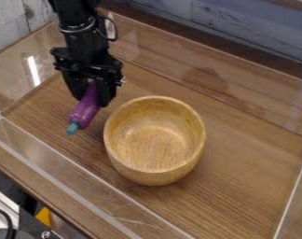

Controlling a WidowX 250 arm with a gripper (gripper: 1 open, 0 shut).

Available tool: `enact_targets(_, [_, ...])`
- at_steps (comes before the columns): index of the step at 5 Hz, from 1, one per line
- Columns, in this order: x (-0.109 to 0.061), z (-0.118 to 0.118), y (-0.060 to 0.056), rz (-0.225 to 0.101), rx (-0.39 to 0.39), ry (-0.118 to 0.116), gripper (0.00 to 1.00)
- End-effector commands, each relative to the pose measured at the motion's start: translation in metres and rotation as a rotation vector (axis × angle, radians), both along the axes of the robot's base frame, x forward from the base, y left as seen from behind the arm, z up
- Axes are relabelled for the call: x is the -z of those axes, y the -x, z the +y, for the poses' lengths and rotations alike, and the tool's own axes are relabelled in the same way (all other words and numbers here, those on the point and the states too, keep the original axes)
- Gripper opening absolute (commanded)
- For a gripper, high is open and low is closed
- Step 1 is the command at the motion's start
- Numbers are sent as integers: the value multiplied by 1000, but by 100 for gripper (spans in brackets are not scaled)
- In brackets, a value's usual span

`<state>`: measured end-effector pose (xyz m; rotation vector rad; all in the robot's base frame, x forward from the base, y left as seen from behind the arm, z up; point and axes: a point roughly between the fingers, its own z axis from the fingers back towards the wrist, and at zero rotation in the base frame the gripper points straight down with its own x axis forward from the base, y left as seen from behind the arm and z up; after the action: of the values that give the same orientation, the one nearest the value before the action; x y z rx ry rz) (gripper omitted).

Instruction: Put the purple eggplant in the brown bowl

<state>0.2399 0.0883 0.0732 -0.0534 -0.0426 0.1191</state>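
The purple eggplant [83, 113] hangs tilted just left of the brown bowl [155, 171], its teal stem end lowest and close to the table. My gripper [89, 94] points straight down and is shut on the eggplant's upper end. That end shows between the black fingers. The bowl stands upright on the wooden table, with nothing inside it. Its near-left rim is a short way to the right of the eggplant.
A clear low wall [66, 177] runs along the table's front edge, and another runs along the right side [295, 191]. A grey tiled wall [240, 23] rises behind the table. Bare wood lies behind and to the right of the bowl.
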Motion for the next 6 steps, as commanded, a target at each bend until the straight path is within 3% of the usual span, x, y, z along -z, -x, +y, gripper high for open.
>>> enact_targets(1, [-25, -3, -10, -79, 17, -32, 0])
enact_targets(4, [-33, -38, -9, -88, 72, -4, 0])
enact_targets(6, [-29, -63, -8, -100, 117, 4, 0])
